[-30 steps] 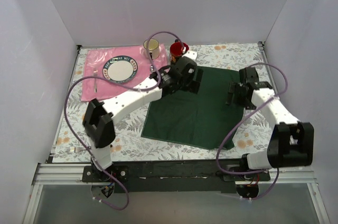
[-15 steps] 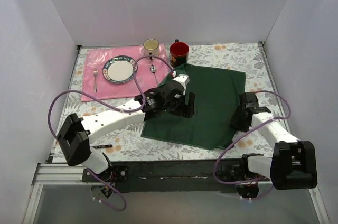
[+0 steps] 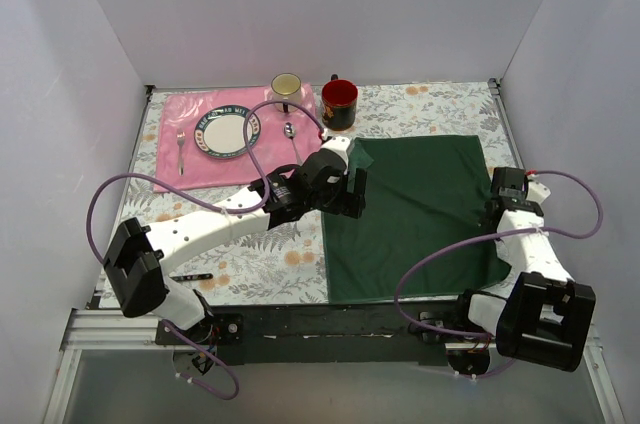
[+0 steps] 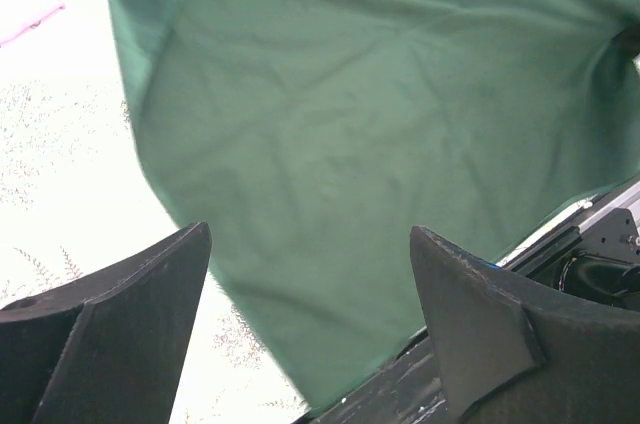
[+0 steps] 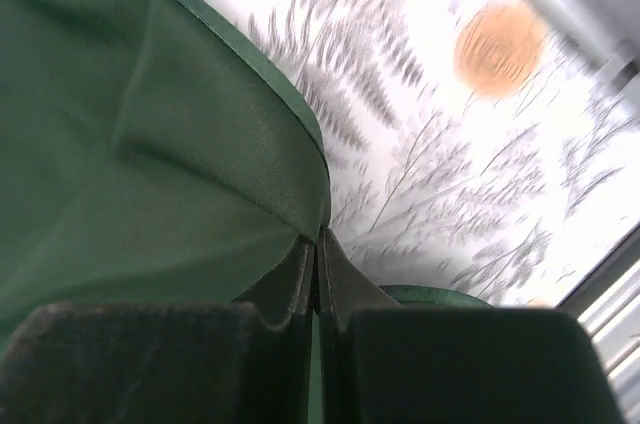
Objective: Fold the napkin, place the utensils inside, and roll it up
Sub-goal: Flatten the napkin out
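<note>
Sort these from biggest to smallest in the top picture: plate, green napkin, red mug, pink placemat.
1. green napkin
2. pink placemat
3. plate
4. red mug
Each one looks clearly smaller than the one before it.

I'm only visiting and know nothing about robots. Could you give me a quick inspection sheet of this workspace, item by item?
Surface: table under a fern-and-flower print cover.
Job's things: napkin spread on the right half, not yet folded; one black-handled utensil near the left arm's base, off the napkin.
Clutter: pink placemat with plate, small silver fork, and spoon at its right edge; pale mug and red mug at the back.
Grippers: left gripper over the napkin, jaws open, empty; right gripper jaws shut on the napkin's right edge.
Cables: purple cables loop off both arms.
Surroundings: white walls on three sides; metal rail at the near edge.
</note>
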`<state>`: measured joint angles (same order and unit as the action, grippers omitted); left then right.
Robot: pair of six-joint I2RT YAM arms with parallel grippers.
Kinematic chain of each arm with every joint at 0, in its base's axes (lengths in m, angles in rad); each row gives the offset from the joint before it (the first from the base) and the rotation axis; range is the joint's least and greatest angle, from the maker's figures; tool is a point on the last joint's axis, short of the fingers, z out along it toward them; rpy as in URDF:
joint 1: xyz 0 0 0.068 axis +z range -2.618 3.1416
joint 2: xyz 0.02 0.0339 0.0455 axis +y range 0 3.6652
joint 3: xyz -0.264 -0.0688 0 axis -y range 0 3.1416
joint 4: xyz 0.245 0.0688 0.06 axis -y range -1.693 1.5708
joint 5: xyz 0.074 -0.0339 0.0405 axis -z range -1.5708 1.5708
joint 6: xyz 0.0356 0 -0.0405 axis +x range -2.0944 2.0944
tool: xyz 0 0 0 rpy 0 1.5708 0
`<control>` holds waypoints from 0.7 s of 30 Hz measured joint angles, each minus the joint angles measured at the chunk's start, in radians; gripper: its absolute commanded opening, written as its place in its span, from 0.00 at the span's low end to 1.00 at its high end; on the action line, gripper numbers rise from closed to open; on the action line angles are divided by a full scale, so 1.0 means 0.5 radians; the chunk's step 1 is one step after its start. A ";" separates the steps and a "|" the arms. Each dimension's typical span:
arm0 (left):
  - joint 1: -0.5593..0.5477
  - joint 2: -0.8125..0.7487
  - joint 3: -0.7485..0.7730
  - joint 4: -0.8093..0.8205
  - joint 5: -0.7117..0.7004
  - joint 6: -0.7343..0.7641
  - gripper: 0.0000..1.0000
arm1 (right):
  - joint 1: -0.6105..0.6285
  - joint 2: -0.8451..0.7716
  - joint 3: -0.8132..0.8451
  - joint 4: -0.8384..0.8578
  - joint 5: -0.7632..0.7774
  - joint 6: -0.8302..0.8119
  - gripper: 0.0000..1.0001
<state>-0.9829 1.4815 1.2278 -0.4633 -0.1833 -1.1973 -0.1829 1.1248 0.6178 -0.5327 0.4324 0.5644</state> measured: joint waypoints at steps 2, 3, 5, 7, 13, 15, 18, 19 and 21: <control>0.000 0.009 0.011 0.002 0.001 0.005 0.81 | -0.018 0.079 0.111 -0.008 0.088 -0.100 0.42; 0.000 0.018 0.019 0.001 0.002 0.006 0.80 | -0.012 0.130 0.173 -0.011 0.097 -0.146 0.51; 0.000 0.040 0.031 0.006 0.005 0.006 0.80 | 0.079 0.218 0.291 -0.027 0.132 -0.237 0.72; 0.000 0.061 0.031 0.005 0.006 0.002 0.79 | 0.307 0.260 0.377 -0.028 0.153 -0.311 0.78; 0.000 0.043 0.005 0.033 -0.077 -0.066 0.85 | 0.793 0.312 0.542 0.159 -0.337 -0.369 0.80; 0.000 0.002 -0.026 0.043 -0.121 -0.100 0.88 | 0.842 0.398 0.546 0.342 -0.604 -0.293 0.81; 0.000 -0.107 -0.082 0.044 -0.201 -0.150 0.91 | 0.936 0.619 0.579 0.573 -0.874 -0.170 0.75; 0.002 -0.152 -0.098 0.040 -0.227 -0.159 0.91 | 0.973 0.706 0.602 0.644 -0.952 -0.120 0.73; 0.008 -0.256 -0.126 0.031 -0.275 -0.170 0.92 | 1.057 0.894 0.664 0.780 -1.105 -0.013 0.68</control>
<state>-0.9787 1.3533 1.1648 -0.4477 -0.3210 -1.2823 0.3454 1.5719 0.9497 -0.1425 -0.1200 0.5579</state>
